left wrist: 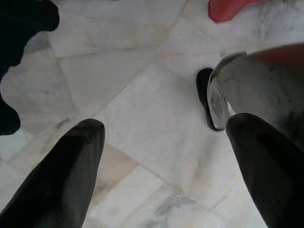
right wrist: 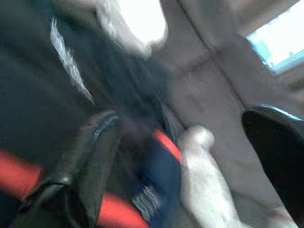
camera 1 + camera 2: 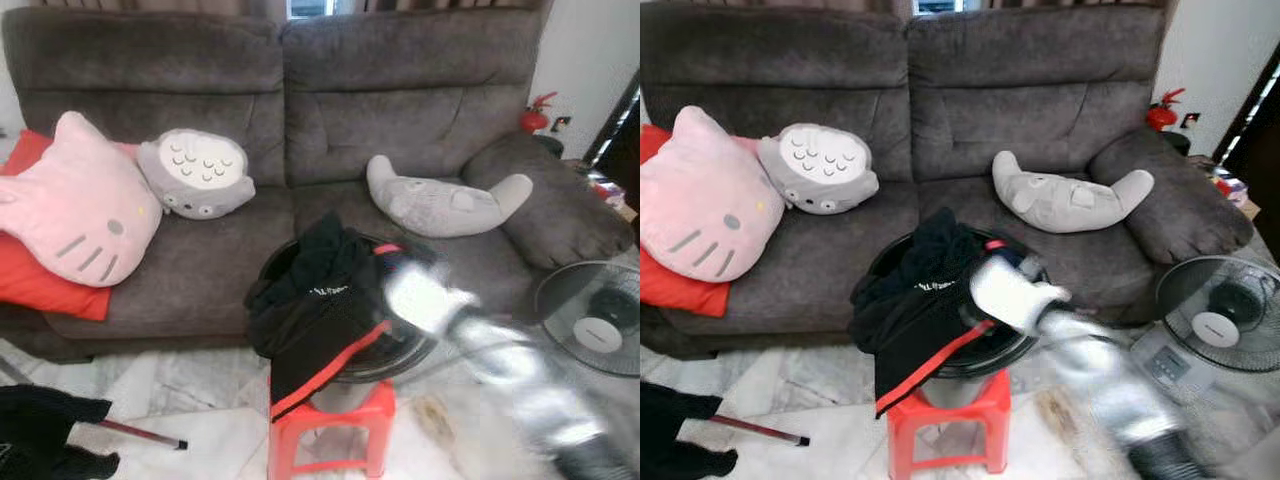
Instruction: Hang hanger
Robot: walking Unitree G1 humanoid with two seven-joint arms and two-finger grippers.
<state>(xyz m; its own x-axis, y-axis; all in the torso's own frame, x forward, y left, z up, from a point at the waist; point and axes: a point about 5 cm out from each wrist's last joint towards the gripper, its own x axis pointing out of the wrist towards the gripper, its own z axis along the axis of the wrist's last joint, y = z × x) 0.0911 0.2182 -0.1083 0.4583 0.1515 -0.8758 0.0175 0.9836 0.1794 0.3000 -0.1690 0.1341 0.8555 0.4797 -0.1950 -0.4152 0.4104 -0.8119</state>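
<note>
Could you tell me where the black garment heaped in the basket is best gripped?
Judging by its pose, grip the raised bunched peak of the black garment, coming from above: the rest drapes flat over the basket rim. The right gripper, open, is beside it.

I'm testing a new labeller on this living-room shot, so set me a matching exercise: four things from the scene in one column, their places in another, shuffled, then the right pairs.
Things:
1. pink cat cushion
2. black basket
3. fan
4. grey crescent plush

Places:
A. on the red stool
B. on the floor beside the sofa's right arm
C. at the sofa's left end
D. on the right seat cushion

Pairs: 1-C, 2-A, 3-B, 4-D
</note>
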